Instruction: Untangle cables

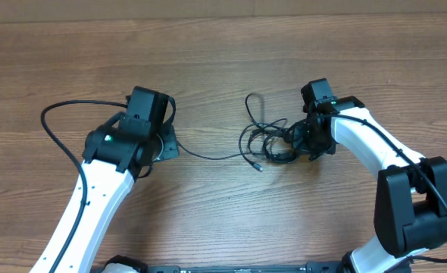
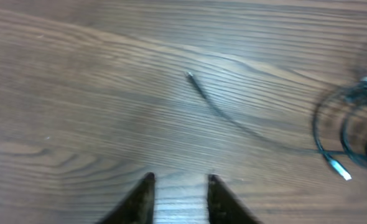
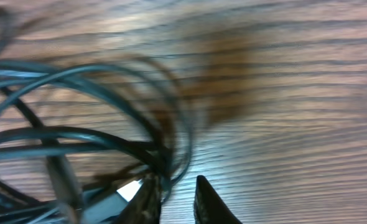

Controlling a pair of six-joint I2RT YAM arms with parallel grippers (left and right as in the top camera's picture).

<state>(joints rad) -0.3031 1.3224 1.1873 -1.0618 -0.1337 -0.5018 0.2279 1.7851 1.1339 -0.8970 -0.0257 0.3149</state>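
The wooden bench [image 1: 223,45] fills every view. Seen from overhead, the left arm [image 1: 95,189] comes up from 7 o'clock and the right arm [image 1: 375,148] bends in from 4 o'clock. A thicker black lead [image 1: 53,114] loops off the left arm toward 9 o'clock.

The cables [image 1: 265,140] lie as one knotted bundle of thin black loops just to the 3 o'clock side of the bench's middle, between the two arms and hard against the right arm's end. One strand [image 1: 208,156] trails out of the bundle toward 9 o'clock and ends near the left arm's end.

The left gripper [image 2: 180,179] is spread, with bare wood between its fingers and nothing held; the strand's end lies on the bench at 12 o'clock from it. The right gripper [image 3: 176,182] stands slightly parted, and blurred loops crowd its 9 o'clock finger without being clearly pinched.

A small white plug [image 2: 339,168] lies at the bundle's 6 o'clock edge.
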